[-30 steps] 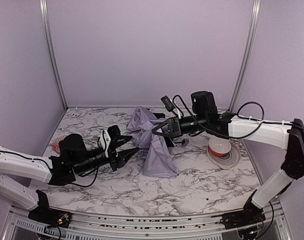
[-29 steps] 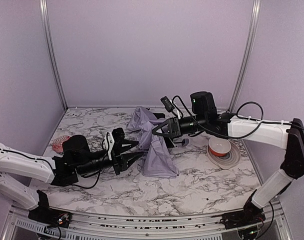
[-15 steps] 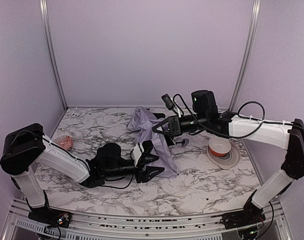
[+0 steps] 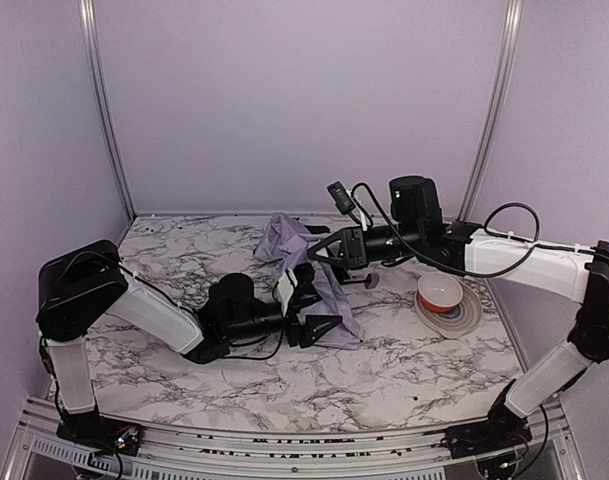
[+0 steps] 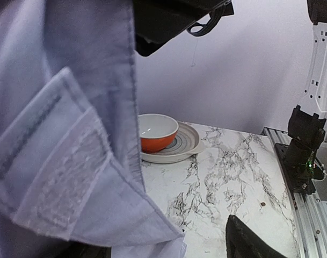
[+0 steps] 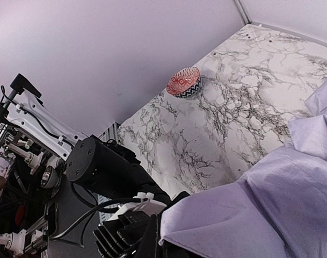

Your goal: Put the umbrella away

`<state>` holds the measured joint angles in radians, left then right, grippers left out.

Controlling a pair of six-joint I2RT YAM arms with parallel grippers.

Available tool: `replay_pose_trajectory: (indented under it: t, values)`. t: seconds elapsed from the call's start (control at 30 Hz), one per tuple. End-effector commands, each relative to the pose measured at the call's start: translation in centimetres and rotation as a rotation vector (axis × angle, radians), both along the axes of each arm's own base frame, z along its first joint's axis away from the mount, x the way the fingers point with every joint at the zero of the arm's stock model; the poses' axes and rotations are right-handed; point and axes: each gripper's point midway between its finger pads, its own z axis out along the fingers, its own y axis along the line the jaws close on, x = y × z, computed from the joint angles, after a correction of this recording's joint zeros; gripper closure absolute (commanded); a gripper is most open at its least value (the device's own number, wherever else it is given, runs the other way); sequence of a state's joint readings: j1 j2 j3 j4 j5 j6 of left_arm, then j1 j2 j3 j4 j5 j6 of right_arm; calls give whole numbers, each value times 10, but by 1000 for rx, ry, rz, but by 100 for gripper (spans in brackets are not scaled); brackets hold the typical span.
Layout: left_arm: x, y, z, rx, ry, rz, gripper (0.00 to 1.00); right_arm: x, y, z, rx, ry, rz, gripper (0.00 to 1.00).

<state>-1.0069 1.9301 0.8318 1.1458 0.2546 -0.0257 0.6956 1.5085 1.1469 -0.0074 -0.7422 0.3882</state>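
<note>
Asking, the first observer: where is the pale lavender fabric umbrella (image 4: 332,298) lying, and which arm is sitting nearer?

Answering, the second: it is hanging over the middle of the white marble-patterned table (image 4: 404,370), draping from the right gripper (image 4: 324,254), which is pressing together on the bunched upper cloth. Its long axis is running from about 11 o'clock at the far bunch to 5 o'clock at the hem. The left gripper (image 4: 302,308) is reaching in from 9 o'clock with its jaws standing spread, and the hem is lying right at its tips, toward 3 o'clock. As the free one, it is probably taking the next pinch.

Asking again: is the cloth already sitting between those spread jaws?

Answering: the top view is not settling that. The left wrist view is showing the cloth and its stitched fabric strap (image 5: 61,177) filling the 9 o'clock side, while one dark fingertip (image 5: 249,244) is standing apart at 5 o'clock, with bare marble between. Beyond, an orange-and-white ceramic bowl (image 5: 158,131) is sitting on a striped plate (image 5: 193,144). Only the right wrist view is showing a small red patterned bowl (image 6: 184,81), well apart from the umbrella. The thin shaft and handle are showing just right of the cloth in the top view.
</note>
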Motion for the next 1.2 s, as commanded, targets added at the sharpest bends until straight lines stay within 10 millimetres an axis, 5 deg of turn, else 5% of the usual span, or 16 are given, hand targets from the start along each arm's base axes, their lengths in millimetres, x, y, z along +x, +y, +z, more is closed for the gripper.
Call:
replay_pose_trajectory:
  t: [0.0, 0.13, 0.47, 0.63, 0.9, 1.03, 1.17]
  values:
    - [0, -12, 19, -53, -66, -36, 28, 1, -2, 34, 64, -89, 6, 100]
    - [1, -9, 25, -73, -92, -41, 40, 0, -2, 34, 67, -89, 14, 100]
    - [-75, -10, 41, -111, -107, -270, 84, 21, -12, 34, 63, -98, -27, 100]
    - [-75, -7, 48, -125, -81, -233, 95, 28, -18, 31, 59, -92, -53, 100]
    - [-64, -10, 23, -79, -3, -182, 100, 23, -22, 22, 50, -74, -54, 100]
    - [-73, 16, -18, 86, 70, -156, 100, 24, -27, 5, 1, -58, -41, 99]
    - [-81, 46, -74, 356, 107, -91, 100, 37, -46, -50, -190, -9, -59, 60]
